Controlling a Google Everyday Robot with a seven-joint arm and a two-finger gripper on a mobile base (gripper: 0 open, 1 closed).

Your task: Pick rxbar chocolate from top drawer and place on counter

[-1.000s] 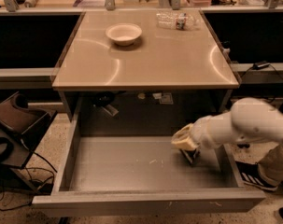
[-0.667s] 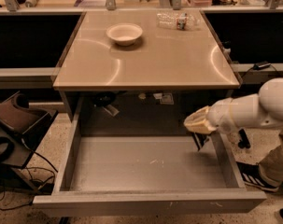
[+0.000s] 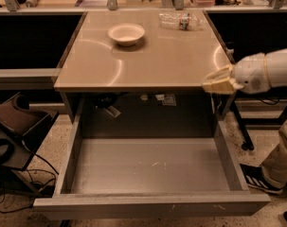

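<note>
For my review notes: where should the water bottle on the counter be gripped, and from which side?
Across its mid-body, from above: the water bottle lies on its side near the counter's far edge, long axis left-right, so closing front-to-back spans its narrow width. The pincer is at the counter's right edge.

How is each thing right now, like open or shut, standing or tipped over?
top drawer: pulled open.
bowl: upright on the counter.
water bottle: lying on its side on the counter.
gripper: hovers at the counter's front corner, above drawer level.
</note>
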